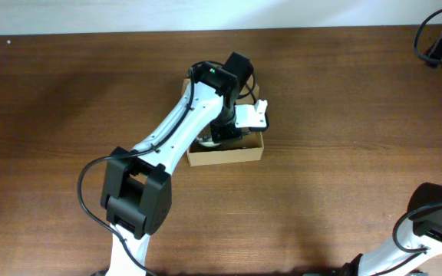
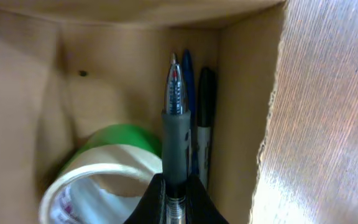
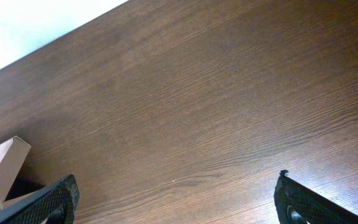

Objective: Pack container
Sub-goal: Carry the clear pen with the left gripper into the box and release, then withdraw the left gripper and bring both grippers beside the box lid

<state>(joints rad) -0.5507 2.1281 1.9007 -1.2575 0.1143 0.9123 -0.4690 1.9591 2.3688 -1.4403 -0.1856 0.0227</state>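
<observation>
We see our left gripper (image 2: 176,194) clamped on a clear pen with a grey rubber grip (image 2: 175,115) inside the tan cardboard box (image 2: 241,112). A blue pen (image 2: 188,78) and a black marker (image 2: 205,118) lie along its right wall. A green tape roll (image 2: 114,135) sits behind a white tape roll (image 2: 95,177). The brown wooden bench (image 2: 328,124) shows on the right.

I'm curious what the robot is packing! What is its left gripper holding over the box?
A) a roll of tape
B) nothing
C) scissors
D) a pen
D: in the left wrist view the left gripper is shut on a pen with a grey grip, pointing into the container.
</observation>
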